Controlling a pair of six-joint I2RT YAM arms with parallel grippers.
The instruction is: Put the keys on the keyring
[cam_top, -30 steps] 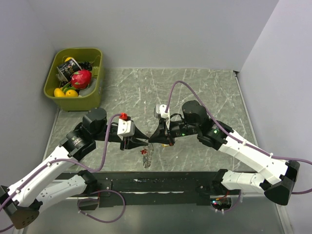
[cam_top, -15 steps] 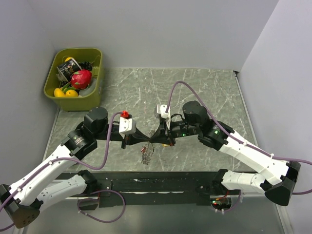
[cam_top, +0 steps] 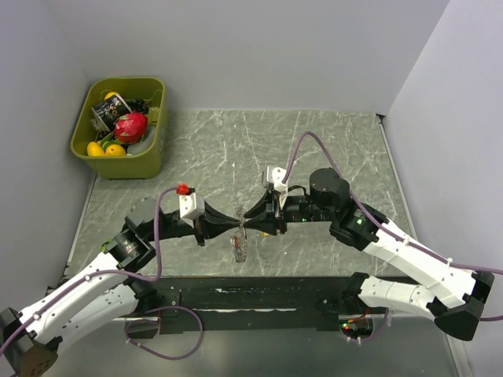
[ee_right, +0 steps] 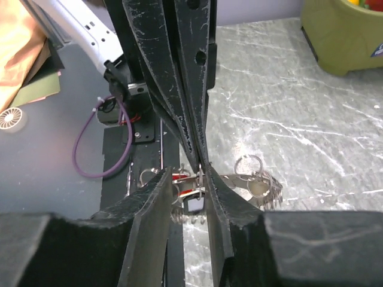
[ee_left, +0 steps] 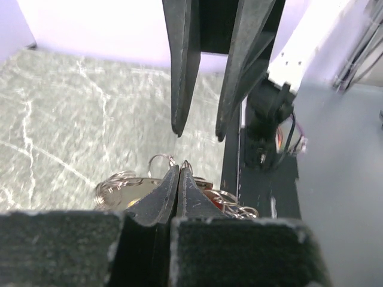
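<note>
The keyring (cam_top: 238, 246), a thin ring strung with small grey keys, hangs well above the marble table between my two grippers. My left gripper (cam_top: 229, 226) is shut on the ring's wire; its closed tips (ee_left: 178, 170) show loops of ring (ee_left: 116, 186) and a red-headed key (ee_left: 220, 203) behind them. My right gripper (cam_top: 250, 222) faces it tip to tip, open, its fingers (ee_left: 179, 128) apart. In the right wrist view my right gripper (ee_right: 188, 170) straddles the left tips (ee_right: 199, 160), with a small dark, whitish key (ee_right: 194, 204) hanging in the gap, the red key (ee_right: 182, 177) and the keyring (ee_right: 258, 183) beyond.
A green bin (cam_top: 148, 161) of toy fruit stands at the back left corner. A black strip (cam_top: 251, 289) runs along the table's near edge, right under the hanging keys. Grey walls close in the left, back and right sides.
My left arm has dropped lower and pulled back to the left; my right arm has shifted right. The tips still meet over the hanging keyring, which stays in about the same place.
</note>
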